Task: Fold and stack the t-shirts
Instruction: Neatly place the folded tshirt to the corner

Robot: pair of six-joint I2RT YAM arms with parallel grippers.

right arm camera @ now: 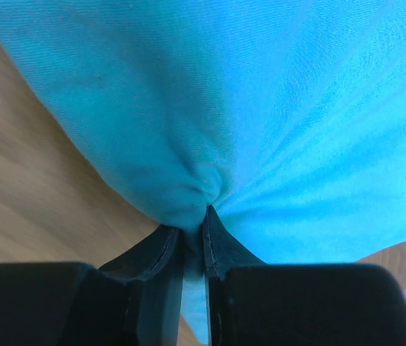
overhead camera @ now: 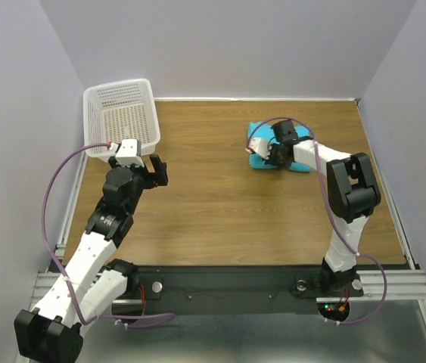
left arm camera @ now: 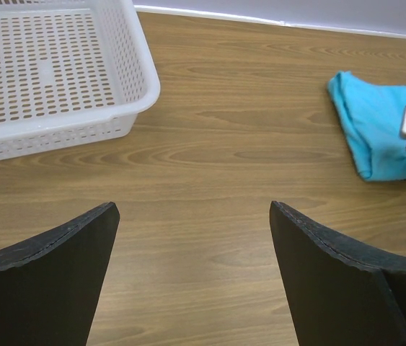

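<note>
My right tool (right arm camera: 194, 229) pinches the turquoise t-shirt (right arm camera: 275, 108), upper right of the wooden counter (overhead camera: 213, 204); left tool (left arm camera: 193, 207) spread wide; pale walls (overhead camera: 235, 45) around.

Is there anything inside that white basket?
Nothing shows inside the white mesh basket, only its perforated floor. From above, the left arm covers part of its near wall. The turquoise t-shirt lies outside it.
</note>
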